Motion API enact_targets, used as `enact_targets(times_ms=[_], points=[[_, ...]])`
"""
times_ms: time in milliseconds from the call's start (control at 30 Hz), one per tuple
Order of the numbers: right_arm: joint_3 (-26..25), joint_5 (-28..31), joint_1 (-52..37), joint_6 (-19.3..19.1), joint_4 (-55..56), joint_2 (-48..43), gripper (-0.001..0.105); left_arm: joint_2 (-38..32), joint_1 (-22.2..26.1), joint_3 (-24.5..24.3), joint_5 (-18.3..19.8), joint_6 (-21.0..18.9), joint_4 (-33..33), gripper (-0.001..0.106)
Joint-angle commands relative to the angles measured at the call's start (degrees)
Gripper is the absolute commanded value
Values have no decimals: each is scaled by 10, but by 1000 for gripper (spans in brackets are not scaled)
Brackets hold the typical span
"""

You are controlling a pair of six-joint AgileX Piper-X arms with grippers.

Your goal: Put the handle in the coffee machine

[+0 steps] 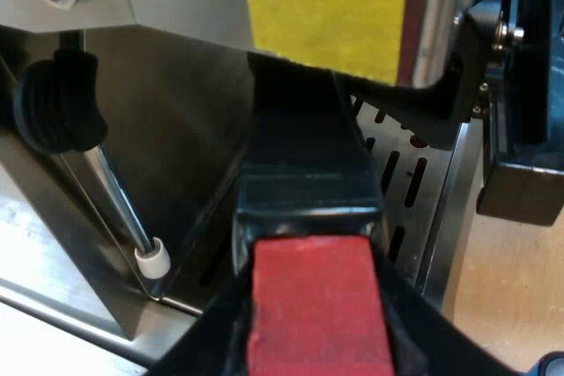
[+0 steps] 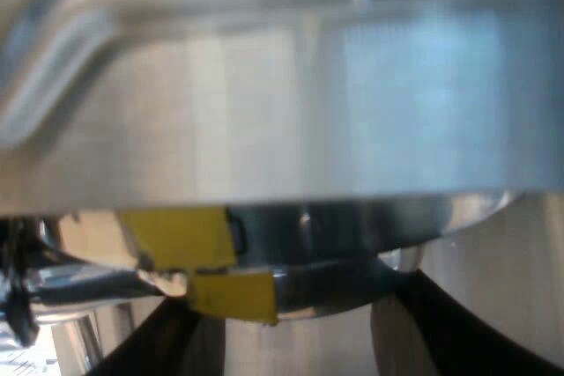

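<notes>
Insertion looks underway: left hand (image 1: 308,314) pinches the portafilter handle (image 1: 304,165) by its red end, far end up under the front of the espresso machine (image 1: 185,112), right hand (image 2: 300,314) spread close by; next, likely a locking twist.

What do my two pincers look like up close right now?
The left pincer has two plain black fingers with no markings that I can see. The red block between them belongs to the handle. The right pincer has the same black fingers, narrowing toward the tips.
</notes>
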Motion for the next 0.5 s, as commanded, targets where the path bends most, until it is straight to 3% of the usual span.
enact_targets(times_ms=[33, 100, 167, 500], points=[[-11, -2, -6, -7, -54, -18, 40, -20, -4, -17, 163, -3, -28, 45], [-11, -2, -6, -7, -54, -18, 40, -20, -4, -17, 163, -3, -28, 59], [-11, -2, -6, -7, -54, -18, 40, -20, -4, -17, 157, -7, -28, 65], [-11, -2, -6, -7, -54, -18, 40, -20, -4, -17, 129, -7, -28, 66]])
